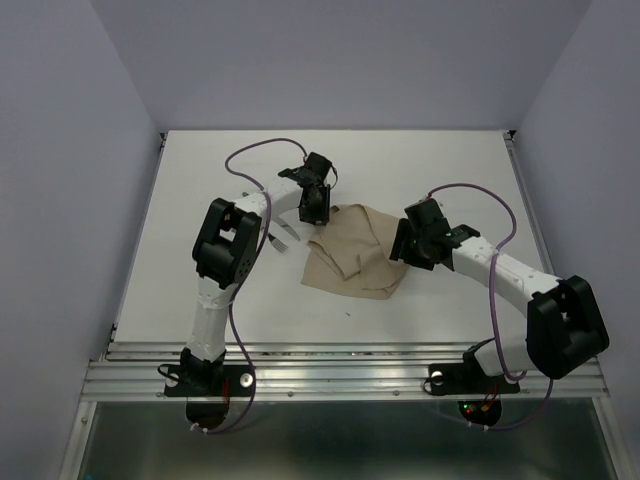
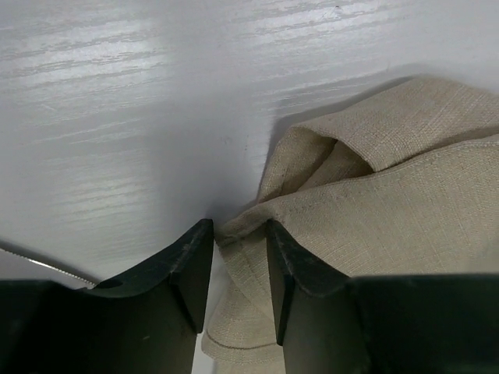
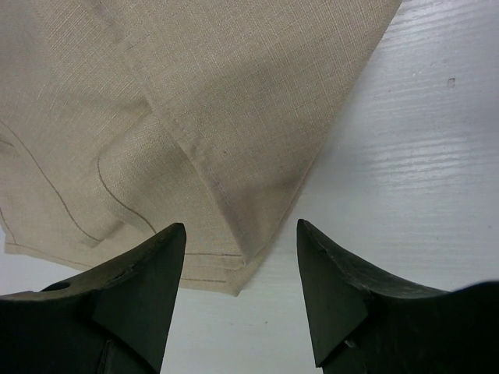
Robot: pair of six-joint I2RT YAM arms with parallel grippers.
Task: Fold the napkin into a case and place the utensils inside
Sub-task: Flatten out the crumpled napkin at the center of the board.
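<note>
Napkin (image 1: 352, 258): beige-tan cloth, creased, loosely doubled over itself in uneven layers with stitched hems showing, lying centre frame on the white worktop (image 1: 420, 170). Utensils (image 1: 281, 240): a silver fork and a knife blade visible, just left of the napkin.

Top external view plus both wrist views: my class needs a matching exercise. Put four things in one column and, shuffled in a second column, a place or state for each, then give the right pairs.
Column one
1. napkin
2. utensils
3. left hand
4. right hand

Column two
A. wide open, over a corner of the cloth
B. lying on the table, left of the cloth
C. rumpled and partly folded, mid-table
D. fingers narrowly apart, astride a cloth fold

Pairs: 1-C, 2-B, 3-D, 4-A
</note>
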